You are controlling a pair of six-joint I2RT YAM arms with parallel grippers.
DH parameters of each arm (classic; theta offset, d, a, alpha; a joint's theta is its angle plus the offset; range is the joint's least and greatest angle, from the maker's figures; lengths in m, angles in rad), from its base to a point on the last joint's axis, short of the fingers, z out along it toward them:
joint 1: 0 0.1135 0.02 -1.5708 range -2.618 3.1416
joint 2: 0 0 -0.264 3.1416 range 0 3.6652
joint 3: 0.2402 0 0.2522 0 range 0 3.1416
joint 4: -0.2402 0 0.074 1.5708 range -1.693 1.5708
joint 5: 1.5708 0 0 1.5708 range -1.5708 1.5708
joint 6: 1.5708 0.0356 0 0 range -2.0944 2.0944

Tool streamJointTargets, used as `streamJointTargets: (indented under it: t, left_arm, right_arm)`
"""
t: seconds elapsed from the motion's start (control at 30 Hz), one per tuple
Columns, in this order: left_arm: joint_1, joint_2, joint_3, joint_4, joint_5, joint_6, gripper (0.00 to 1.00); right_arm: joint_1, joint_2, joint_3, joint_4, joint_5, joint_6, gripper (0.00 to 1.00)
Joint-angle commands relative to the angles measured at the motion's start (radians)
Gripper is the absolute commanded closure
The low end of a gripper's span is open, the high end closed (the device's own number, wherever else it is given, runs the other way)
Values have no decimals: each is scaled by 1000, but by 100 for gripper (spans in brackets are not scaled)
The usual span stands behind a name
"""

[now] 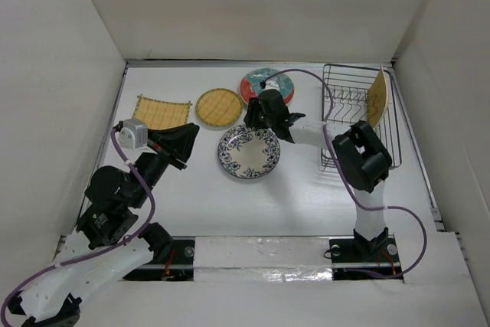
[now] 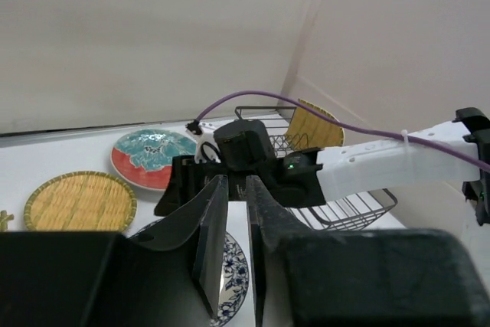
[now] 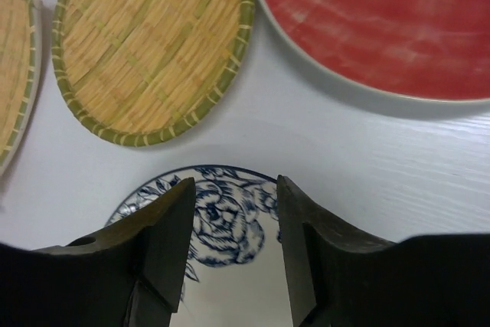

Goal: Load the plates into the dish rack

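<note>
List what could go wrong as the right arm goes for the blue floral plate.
1. The blue floral plate lies flat, so the right end effector, open above its far rim, could slip off rather than grip.
2. The red plate and round woven plate lie just beyond that rim and might get nudged.
3. The left end effector hovers close by, so the arms could clash.

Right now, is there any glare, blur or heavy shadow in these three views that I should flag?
Top view: even soft light, sharp, glare only on the foil strip. Left wrist: its own tool is dark and soft-edged, red plate beyond clear. Right wrist: red plate blurred with pale streaks, round woven plate crisp.
</note>
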Motion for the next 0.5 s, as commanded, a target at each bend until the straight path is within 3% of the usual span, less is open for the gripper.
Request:
streamJointTargets:
  t: [0.0,0.13,0.23,0.47]
  left_arm:
    - [2,15,-10,51,-14,11,86]
    - [2,23,-11,54,-7,11,72]
    - [2,24,-11,54,-4,11,67]
    - [2,19,-13,56,-4,13,64]
  right_arm:
    - [44,37,110,120,-21,63,47]
    - [44,88,139,143,-21,98,40]
    - [33,121,170,149,5,129,38]
    - [22,184,225,98,81,217,40]
